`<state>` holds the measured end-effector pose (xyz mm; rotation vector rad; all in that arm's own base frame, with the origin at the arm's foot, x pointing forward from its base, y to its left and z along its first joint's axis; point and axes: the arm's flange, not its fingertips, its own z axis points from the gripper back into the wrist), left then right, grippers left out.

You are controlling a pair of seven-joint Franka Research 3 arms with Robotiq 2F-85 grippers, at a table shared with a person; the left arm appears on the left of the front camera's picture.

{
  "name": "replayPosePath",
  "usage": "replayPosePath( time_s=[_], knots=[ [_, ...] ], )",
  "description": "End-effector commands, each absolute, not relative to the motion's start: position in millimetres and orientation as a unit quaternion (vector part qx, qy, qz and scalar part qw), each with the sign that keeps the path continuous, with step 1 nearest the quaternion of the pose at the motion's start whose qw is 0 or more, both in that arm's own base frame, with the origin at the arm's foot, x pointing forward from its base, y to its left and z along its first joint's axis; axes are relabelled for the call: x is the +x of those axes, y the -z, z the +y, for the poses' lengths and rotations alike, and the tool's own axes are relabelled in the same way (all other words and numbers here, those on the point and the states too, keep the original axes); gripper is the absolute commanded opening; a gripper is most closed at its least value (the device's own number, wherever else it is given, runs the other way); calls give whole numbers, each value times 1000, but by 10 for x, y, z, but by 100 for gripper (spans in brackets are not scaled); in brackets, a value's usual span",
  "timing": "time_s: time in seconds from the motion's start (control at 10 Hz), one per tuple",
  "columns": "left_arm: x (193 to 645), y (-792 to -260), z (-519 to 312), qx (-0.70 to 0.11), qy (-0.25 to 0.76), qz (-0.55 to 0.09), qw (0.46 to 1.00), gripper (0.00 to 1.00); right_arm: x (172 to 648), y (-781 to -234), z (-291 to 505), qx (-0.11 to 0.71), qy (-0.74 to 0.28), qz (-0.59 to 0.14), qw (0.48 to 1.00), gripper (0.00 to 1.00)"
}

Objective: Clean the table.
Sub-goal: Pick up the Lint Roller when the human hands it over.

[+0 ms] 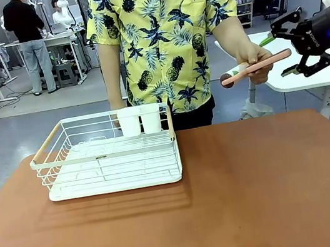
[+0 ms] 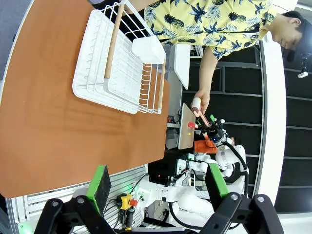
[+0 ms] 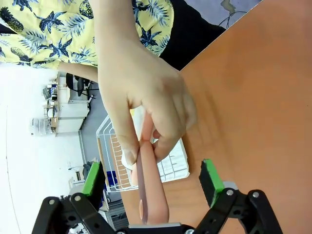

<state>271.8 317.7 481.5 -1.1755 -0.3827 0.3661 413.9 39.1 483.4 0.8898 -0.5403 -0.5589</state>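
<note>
Table (image 1: 258, 190): reddish-brown top, lying below and ahead of the left gripper (image 2: 158, 184); in the right wrist view it lies beyond the right gripper (image 3: 151, 178), past the person's hand (image 3: 146, 97). Person: standing at the table's far side in a yellow printed shirt, one hand raised just in front of the right gripper's fingertips. Rack (image 1: 103, 154): white wire, standing on the table, well beyond the left gripper's fingers and well off to the side of the right gripper. Left gripper: jaws spread wide, nothing between the green pads (image 2: 100, 187), held clear above the table's near edge. Right gripper: raised in the air, jaws spread, both pads standing off from the tool's handle. Tool (image 1: 272, 60): pink handle, dark round head, gripped in the hand; its handle end reaches in between the right gripper's fingers. Cups (image 1: 140, 120): two, white, upright at the rack's far edge.
</note>
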Motion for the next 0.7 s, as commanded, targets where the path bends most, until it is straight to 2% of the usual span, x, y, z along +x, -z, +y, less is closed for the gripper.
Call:
replayPosePath(
  time_s=[0.0, 0.2, 0.6],
  knots=[
    [2686, -4805, 3177, -550, -166, -186, 798, 100, 4164, -4822, 458, 428, 276, -250, 823, 100],
    [2686, -4805, 3177, -550, -166, -186, 798, 100, 4184, -4813, 444, 436, 277, -244, 821, 100],
    [2686, -4805, 3177, -550, -166, -186, 798, 100, 4198, -4798, 377, 447, 267, -245, 818, 62]
  ],
)
